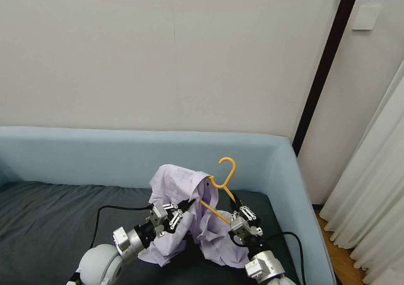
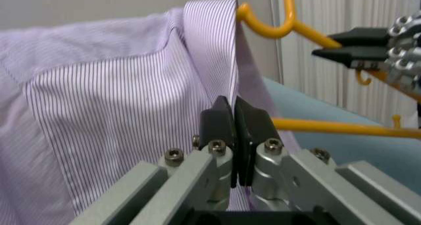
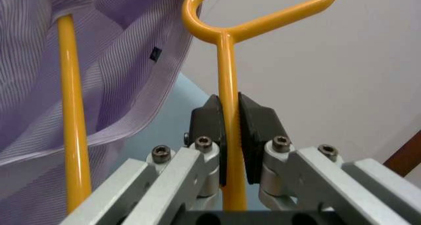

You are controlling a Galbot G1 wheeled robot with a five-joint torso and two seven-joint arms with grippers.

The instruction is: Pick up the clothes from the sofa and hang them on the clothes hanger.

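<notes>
A plain off-white wall (image 1: 158,51) spans the head view from 9 to 12 o'clock. A dark brown door frame (image 1: 322,70) slants down from 1 o'clock toward 3 o'clock. Beyond it, at 2 o'clock, is a paler panel (image 1: 356,95) with a small white plate (image 1: 365,16) near its top. White pleated curtains (image 1: 372,190) hang at 4 o'clock, beside a strip of wooden floor (image 1: 339,263) at 5 o'clock.

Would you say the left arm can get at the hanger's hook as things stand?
Probably not while busy: the left gripper is shut on the shirt. The hook itself stands bare, clear of the shirt and close by; the right gripper holds the hanger below it.
</notes>
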